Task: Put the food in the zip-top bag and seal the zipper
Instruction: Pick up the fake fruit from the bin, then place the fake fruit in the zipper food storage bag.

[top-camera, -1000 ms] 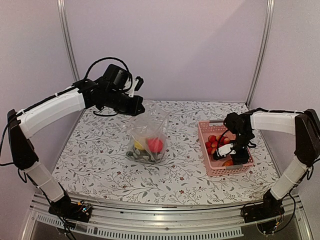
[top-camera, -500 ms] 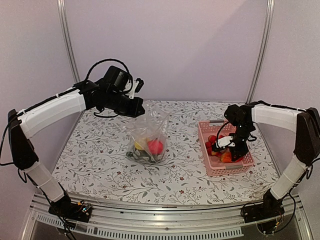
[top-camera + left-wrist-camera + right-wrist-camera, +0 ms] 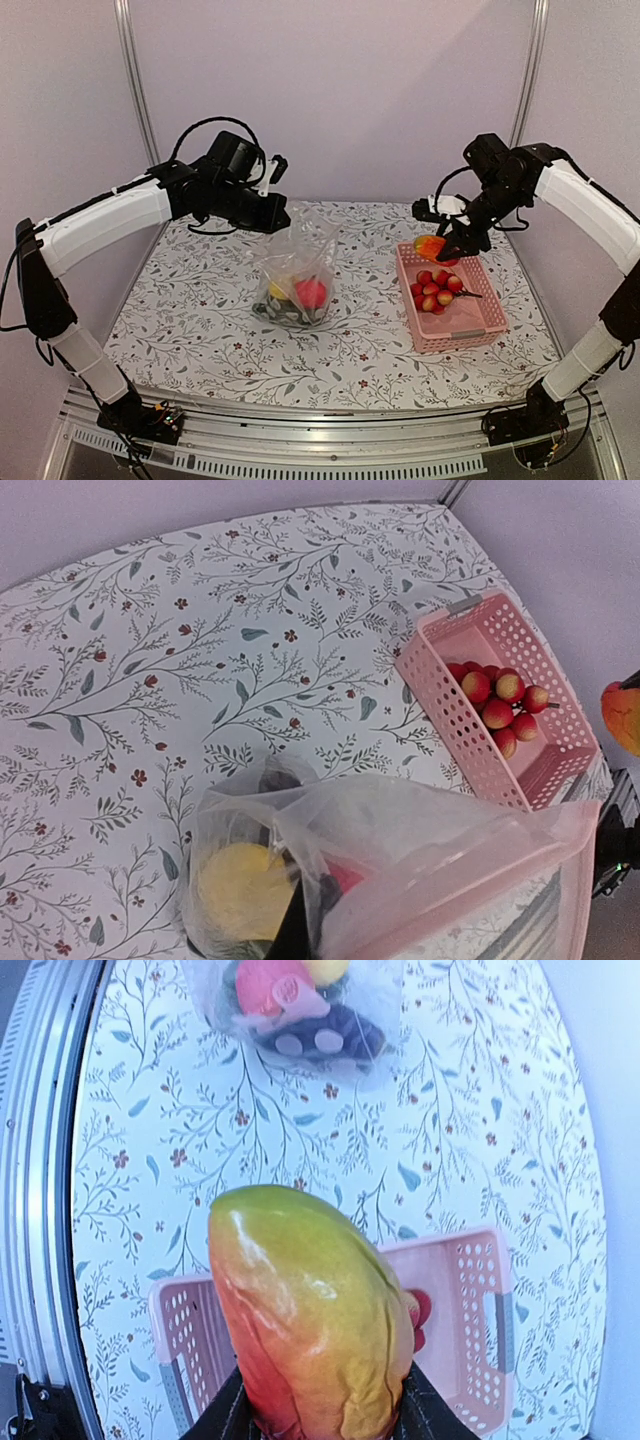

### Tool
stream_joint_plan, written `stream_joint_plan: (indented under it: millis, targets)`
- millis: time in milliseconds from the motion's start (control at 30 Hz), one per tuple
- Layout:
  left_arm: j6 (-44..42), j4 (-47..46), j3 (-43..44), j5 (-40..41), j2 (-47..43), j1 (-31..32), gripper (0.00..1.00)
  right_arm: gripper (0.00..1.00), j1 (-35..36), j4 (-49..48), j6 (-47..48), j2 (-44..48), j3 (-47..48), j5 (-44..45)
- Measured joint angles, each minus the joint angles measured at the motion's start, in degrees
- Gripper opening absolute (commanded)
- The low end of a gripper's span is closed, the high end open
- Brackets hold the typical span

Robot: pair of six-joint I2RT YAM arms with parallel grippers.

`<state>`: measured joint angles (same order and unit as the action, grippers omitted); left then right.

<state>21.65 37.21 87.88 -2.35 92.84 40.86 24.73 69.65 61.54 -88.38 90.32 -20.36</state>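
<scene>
Reference point: the pink basket (image 3: 461, 341), which sits on the floral table cover (image 3: 200, 330).

1. Right gripper (image 3: 440, 246): positioned in the air above the far left corner of the basket. The jaws are closed part-way on a toy fruit (image 3: 428, 246). In the right wrist view the fruit (image 3: 310, 1300) fills the gap between the two dark fingers (image 3: 228, 1415). It is green at the tip, yellow in the middle and red-orange nearest the fingers. The fruit is clear of the basket and touches nothing else.

2. Basket contents: a cluster of cherry tomatoes (image 3: 436, 289) lies in the far half, near the left wall. The near half shows bare pink floor.

3. Zip-top bag (image 3: 297, 265): stands upright on the cover, well to the left of the basket and apart from it. Inside, at the bottom, are a yellow piece (image 3: 277, 290), a red piece (image 3: 311, 291) and a dark green piece (image 3: 285, 311), all pressed together.

4. Left gripper (image 3: 280, 216): positioned to the left of the basket and higher than its rim, at the bag's top edge. The jaws are fully closed, pinching the plastic there and holding the bag up. The zipper strip can be made out in the left wrist view.
</scene>
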Motion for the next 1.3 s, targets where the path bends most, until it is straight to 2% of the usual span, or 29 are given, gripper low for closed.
stream_joint_plan:
  millis: [233,500,767,933,1033,1200,1300]
  targets:
    - [0.0,-0.1,-0.2,0.0,-0.1,0.0,0.00,0.33,5.8,-7.2,-6.2,0.2,4.0,-8.7]
    - [0.5,-0.1,-0.3,-0.2,-0.5,0.0,0.00,0.36,11.4,-22.7,-17.9,2.1,5.4,-19.9]
    - [0.8,-0.1,-0.3,-0.8,-0.7,0.0,0.00,0.38,17.7,-37.6,-28.6,-1.2,7.0,-22.4]
    - [0.9,-0.1,-0.7,-1.0,-1.6,0.0,0.00,0.39,18.8,-44.5,-35.0,-5.8,7.0,-22.2]
    - [1.0,-0.2,-1.0,-1.1,-2.4,0.0,0.00,0.46,19.1,-47.4,-37.8,-7.6,7.0,-22.2]
    - [1.0,-0.3,-1.6,-1.1,-3.6,0.0,0.00,0.65,20.1,-50.8,-39.9,-9.6,7.0,-20.9]
    - [1.0,-0.3,-1.7,-1.1,-3.9,0.0,0.00,0.69,21.0,-51.5,-40.5,-10.4,7.0,-19.7]
